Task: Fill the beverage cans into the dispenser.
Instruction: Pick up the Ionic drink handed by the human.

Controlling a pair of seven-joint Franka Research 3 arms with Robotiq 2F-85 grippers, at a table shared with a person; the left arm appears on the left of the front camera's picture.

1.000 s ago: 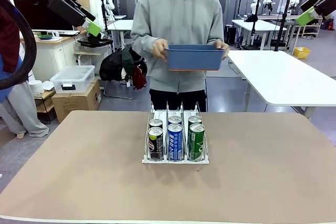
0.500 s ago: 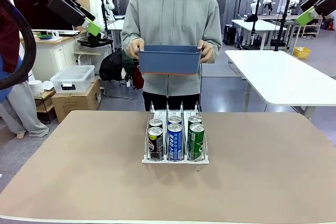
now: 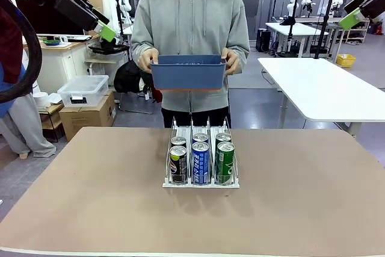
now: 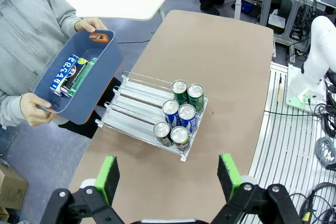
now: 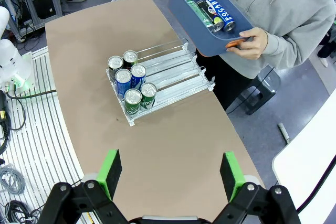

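The dispenser stands mid-table with several beverage cans at its near end: black, blue and green ones, two to a lane. Behind the table a person holds a blue bin in both hands above the far edge. The left wrist view shows more cans lying in that bin, beside the dispenser. My left gripper hangs open high at the upper left, and my right gripper hangs open high at the upper right. Both are far from the cans and hold nothing.
The brown table has bare room on both sides of the dispenser. Beyond it are a white table at the right and boxes on the floor at the left. From the right wrist, the bin hangs past the table's far edge.
The person has stepped to the left and closer to the table, carrying the blue bin left and slightly lower. Both arms and the cans in the dispenser have stayed still.
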